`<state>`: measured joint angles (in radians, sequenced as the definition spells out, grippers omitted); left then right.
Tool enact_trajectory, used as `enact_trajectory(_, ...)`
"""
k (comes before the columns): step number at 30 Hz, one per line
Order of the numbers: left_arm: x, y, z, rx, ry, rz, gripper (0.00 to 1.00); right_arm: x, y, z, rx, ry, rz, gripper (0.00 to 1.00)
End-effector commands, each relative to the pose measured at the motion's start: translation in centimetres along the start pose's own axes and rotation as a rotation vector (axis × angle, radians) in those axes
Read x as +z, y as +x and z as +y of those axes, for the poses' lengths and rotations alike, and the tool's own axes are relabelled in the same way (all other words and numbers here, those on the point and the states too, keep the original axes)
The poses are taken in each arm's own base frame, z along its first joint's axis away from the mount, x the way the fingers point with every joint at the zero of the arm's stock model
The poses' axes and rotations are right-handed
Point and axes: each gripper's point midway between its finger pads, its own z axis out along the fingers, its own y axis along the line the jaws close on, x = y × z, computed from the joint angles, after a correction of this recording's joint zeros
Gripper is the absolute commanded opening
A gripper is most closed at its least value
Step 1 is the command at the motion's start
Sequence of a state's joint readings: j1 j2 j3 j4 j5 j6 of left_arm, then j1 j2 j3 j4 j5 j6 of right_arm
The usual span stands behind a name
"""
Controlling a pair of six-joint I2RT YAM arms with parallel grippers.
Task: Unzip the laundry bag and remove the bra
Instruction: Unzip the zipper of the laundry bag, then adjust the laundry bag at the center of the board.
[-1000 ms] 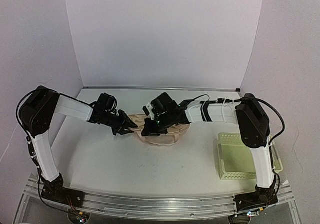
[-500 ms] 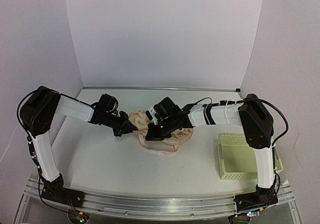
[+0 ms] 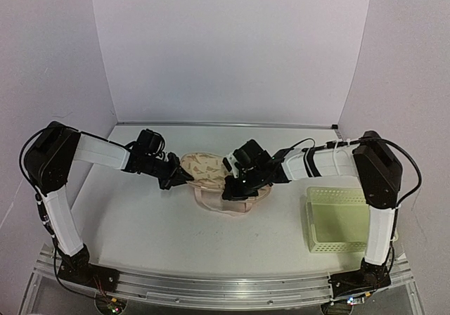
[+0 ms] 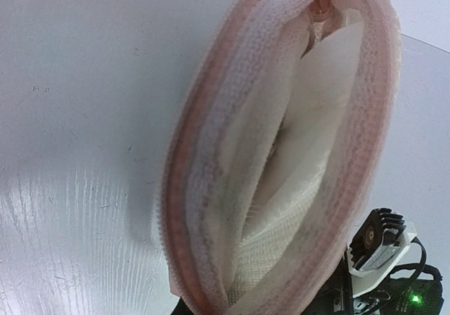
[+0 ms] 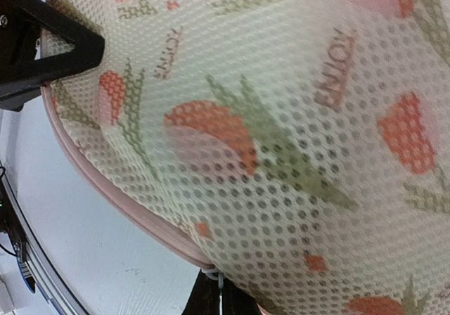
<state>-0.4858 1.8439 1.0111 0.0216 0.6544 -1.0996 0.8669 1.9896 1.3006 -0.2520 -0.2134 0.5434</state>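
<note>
Right claw has slid toward 3 o'clock along the laundry bag over the last second, from the bag's 9 o'clock half to past its middle. The printed top layer now lies uncovered behind it. Left claw has gone from parted to pinched, same spot. Bag sits mid-surface, lying low, long axis running roughly 10 to 4 o'clock, with a plain pinkish-beige layer sticking out under the printed one at 5 o'clock. Left claw is clamped on the bag's 9 o'clock end, fingers together on the edge. Right claw fingers are together too, down on the bag at its 4 o'clock side. Right wrist view shows the black fingertips meeting at the pink zip trim with a small pale tab between them, and printed mesh fills most of the rest of that view. Left wrist view shows the zip edge parted, two pink trim bands bowed away from each other and meeting at 12 o'clock. Pale fabric shows in the gap, can't tell what it is. Pale yellow-green lattice basket sits at 4 o'clock of the bag, well apart from it.
</note>
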Motion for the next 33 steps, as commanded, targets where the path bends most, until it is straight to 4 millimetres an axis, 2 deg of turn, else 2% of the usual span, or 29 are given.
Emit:
enact_trajectory(1, -2.9, -1.7, -3.1, 0.091, 0.055, -0.088, 0.00, -3.1, -1.6, -1.1, 0.014, 0.043, -0.074, 0.00)
enact_trajectory(18, -7.1, -4.2, -2.8, 0.145, 0.009, -0.159, 0.00, -5.5, 0.6, -6.4, 0.095, 0.129, -0.062, 0.00)
enact_trajectory(23, -7.9, -4.6, -2.9, 0.189, -0.031, -0.182, 0.00, -5.8, 2.0, -7.9, 0.101, 0.141, -0.032, 0.00)
enact_trajectory(29, -7.8, -5.2, -3.6, 0.219, -0.025, -0.167, 0.00, -6.0, 4.2, -7.6, 0.038, 0.105, 0.014, 0.00)
enact_trajectory(33, -7.1, -5.8, -4.4, 0.238, -0.009, -0.142, 0.00, -6.1, 5.4, -6.2, -0.027, 0.080, 0.025, 0.00)
